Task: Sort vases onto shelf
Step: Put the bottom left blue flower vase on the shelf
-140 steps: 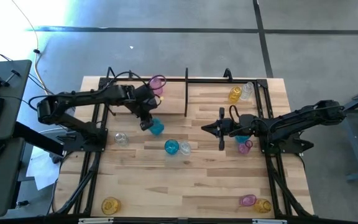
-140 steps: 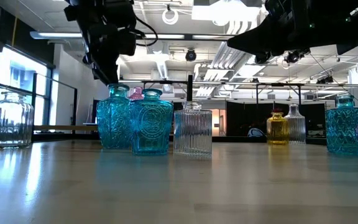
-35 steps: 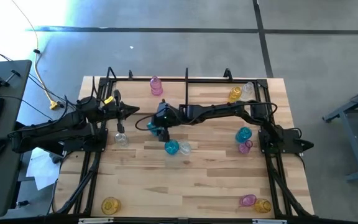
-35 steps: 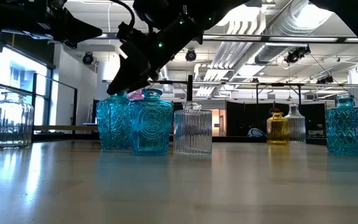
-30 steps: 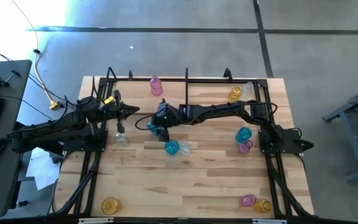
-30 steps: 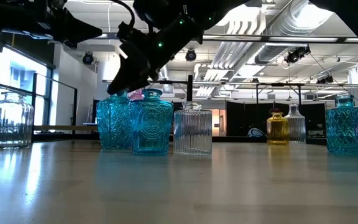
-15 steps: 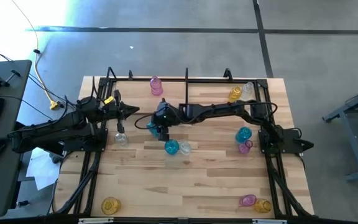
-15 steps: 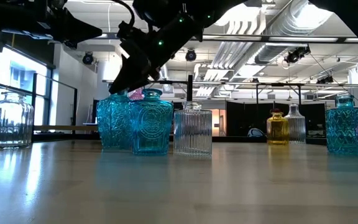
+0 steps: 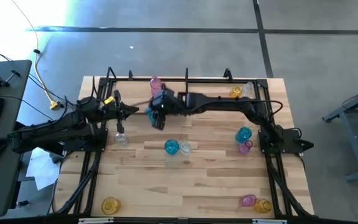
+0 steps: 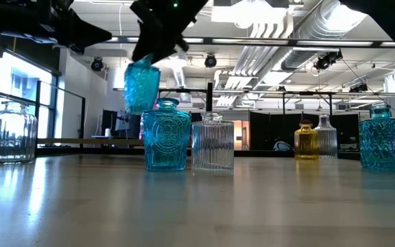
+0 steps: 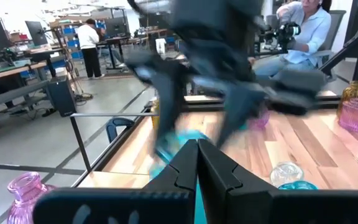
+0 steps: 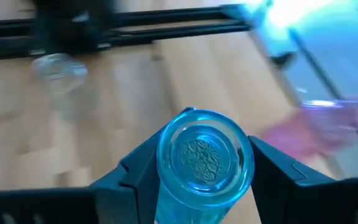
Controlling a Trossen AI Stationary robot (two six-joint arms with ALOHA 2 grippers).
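One teal vase point(image 10: 142, 85) hangs above the desk point(image 9: 204, 180), clamped between the fingers of the right gripper point(image 12: 205, 163) near the pink vase point(image 9: 155, 82) at the shelf's point(image 9: 186, 79) back rail. Left gripper point(image 9: 132, 111) waits closed at the desk's left side, above a clear vase point(image 9: 121, 139).

A teal-blue vase point(image 12: 205, 163) sat clamped between the right gripper point(image 12: 194, 171) fingers point(image 12: 135, 177), its round mouth facing the camera. Beyond it lay the wooden table point(image 12: 142, 93), a clear vase point(image 12: 58, 67) (blurred), and a pink vase point(image 12: 319, 124).
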